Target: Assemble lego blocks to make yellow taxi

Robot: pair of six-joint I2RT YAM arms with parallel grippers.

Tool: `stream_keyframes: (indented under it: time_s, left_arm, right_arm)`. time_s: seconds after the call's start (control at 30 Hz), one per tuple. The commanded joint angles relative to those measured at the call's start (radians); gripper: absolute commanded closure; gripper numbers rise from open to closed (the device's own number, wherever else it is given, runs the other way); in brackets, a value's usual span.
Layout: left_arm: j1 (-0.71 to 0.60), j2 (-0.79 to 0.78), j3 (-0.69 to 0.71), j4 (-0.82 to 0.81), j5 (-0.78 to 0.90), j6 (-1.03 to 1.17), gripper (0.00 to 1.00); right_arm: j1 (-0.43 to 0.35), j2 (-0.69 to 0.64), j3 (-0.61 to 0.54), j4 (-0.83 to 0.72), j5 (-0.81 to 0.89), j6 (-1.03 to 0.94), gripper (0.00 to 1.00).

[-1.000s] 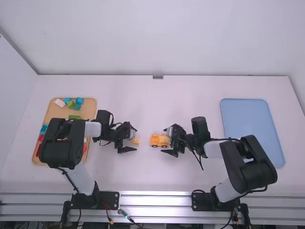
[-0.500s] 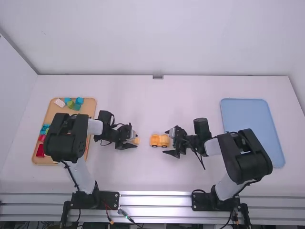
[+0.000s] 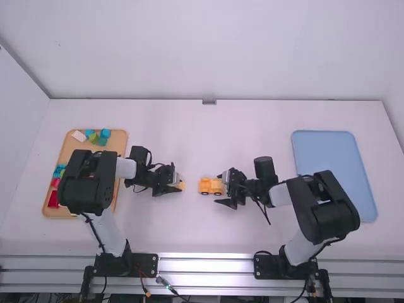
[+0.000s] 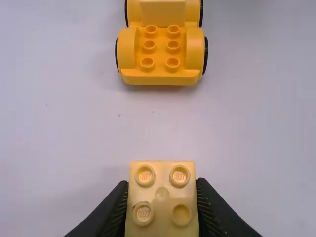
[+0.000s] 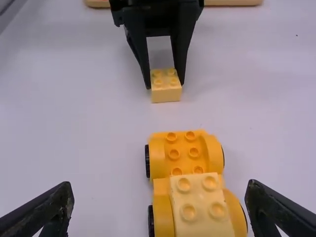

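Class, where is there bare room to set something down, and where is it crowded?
White tabletop shows beyond the yellow car, between the wooden tray and blue tray, and also between car and arm bases. Crowded middle: the left gripper holds a yellow brick facing the car; the right gripper hovers open at the other end.

On left of white table (image 3: pixel 208 132), wooden tray (image 3: pixel 118 144) with blue block (image 3: pixel 105 133), green block (image 3: pixel 93 137), white block (image 3: pixel 78 136) and red block (image 3: pixel 53 199) inside. Far over on right, blue tray (image 3: pixel 328 161). Beyond, pale wall (image 3: pixel 208 50).
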Motion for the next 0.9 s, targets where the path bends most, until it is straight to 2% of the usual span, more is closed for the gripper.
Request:
stream_keyframes:
  time_s: [0.0, 0.03, 0.1, 0.17, 0.33, 0.4, 0.47, 0.7, 0.73, 0.87]
  left_arm:
    - [0.002, 0.004, -0.023, 0.003, -0.01, 0.007, 0.64]
    - [0.002, 0.004, -0.024, 0.007, -0.01, 0.008, 0.61]
    - [0.002, 0.004, -0.032, 0.034, 0.002, -0.013, 0.48]
    - [0.002, 0.004, -0.042, 0.072, 0.018, -0.046, 0.47]
    - [0.002, 0.004, -0.075, 0.178, 0.027, -0.114, 0.55]
    - [0.002, 0.004, -0.084, 0.193, 0.026, -0.121, 0.65]
    - [0.002, 0.004, -0.093, 0.194, 0.026, -0.12, 0.71]
    - [0.002, 0.004, -0.097, 0.199, 0.027, -0.121, 0.8]
    - [0.002, 0.004, -0.093, 0.199, 0.039, -0.125, 0.85]
    - [0.002, 0.004, -0.087, 0.203, 0.08, -0.125, 0.87]
  right_arm:
    - [0.005, 0.014, 0.009, -0.002, 0.009, 0.0, 0.1]
    - [0.003, 0.014, 0.009, -0.002, 0.006, 0.0, 0.1]
    - [-0.008, 0.014, 0.01, -0.003, 0.002, 0.0, 0.1]
    - [-0.015, 0.014, 0.009, -0.003, 0.001, 0.001, 0.1]
    - [-0.019, 0.014, 0.009, -0.003, -0.035, -0.001, 0.1]
    - [-0.019, 0.014, 0.009, -0.004, -0.026, 0.0, 0.1]
    - [-0.019, 0.014, 0.009, -0.006, -0.024, -0.001, 0.1]
    - [-0.016, 0.014, 0.009, -0.007, -0.029, 0.0, 0.11]
    - [-0.016, 0.014, 0.009, -0.007, -0.028, -0.001, 0.11]
    - [-0.026, 0.014, 0.009, -0.006, -0.029, -0.001, 0.11]
